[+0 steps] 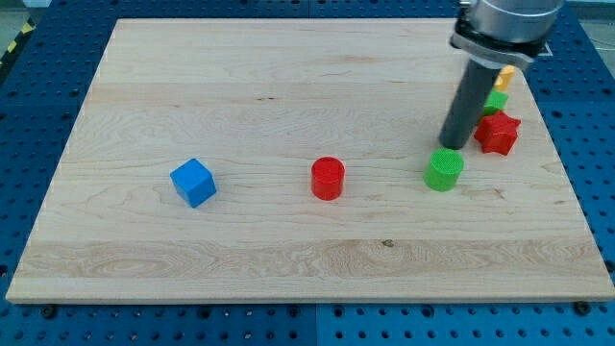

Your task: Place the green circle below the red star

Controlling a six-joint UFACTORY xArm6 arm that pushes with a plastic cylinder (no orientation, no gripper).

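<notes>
The green circle (444,169) is a short green cylinder on the wooden board (288,259), right of centre. The red star (498,133) lies up and to the right of it, near the board's right edge. My tip (453,146) is at the end of the dark rod, just above the green circle's top edge and to the left of the red star; whether it touches the circle I cannot tell.
A red cylinder (328,178) stands near the board's middle and a blue cube (193,183) at the left. A green block (496,101) and a yellow block (504,77) sit above the red star, partly hidden by the rod.
</notes>
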